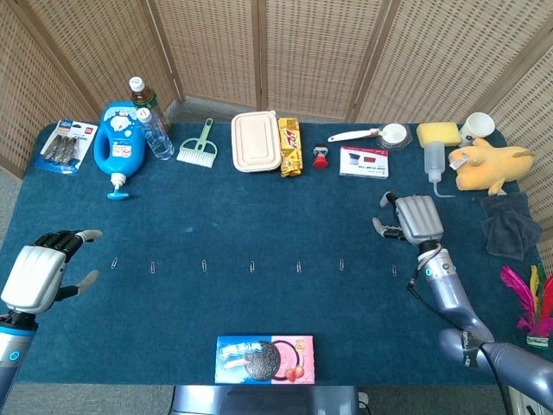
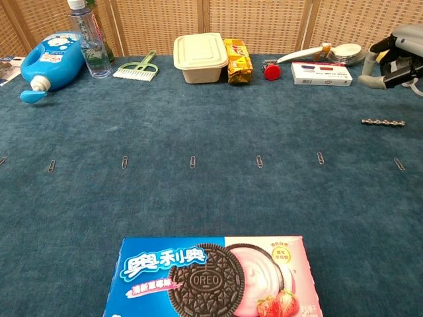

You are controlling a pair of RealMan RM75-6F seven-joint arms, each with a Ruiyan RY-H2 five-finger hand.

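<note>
- Our right hand (image 1: 413, 220) hovers over the blue carpeted table (image 1: 259, 207), fingers curled in, gripping nothing.
- A drill bit (image 2: 382, 122) lies flat on the carpet just below and in front of that hand, not touching it.
- Our left hand (image 1: 39, 272) sits at the near left edge, fingers apart, empty.
- A row of paper clips (image 2: 192, 161) crosses mid-table; an Oreo box (image 2: 211, 277) lies at the near edge.
- Wicker screens (image 1: 302, 52) stand behind.

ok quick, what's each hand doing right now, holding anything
Left hand: open, fingers apart, holds nothing.
Right hand: fingers curled in, nothing in them; the drill bit lies apart on the table.
</note>
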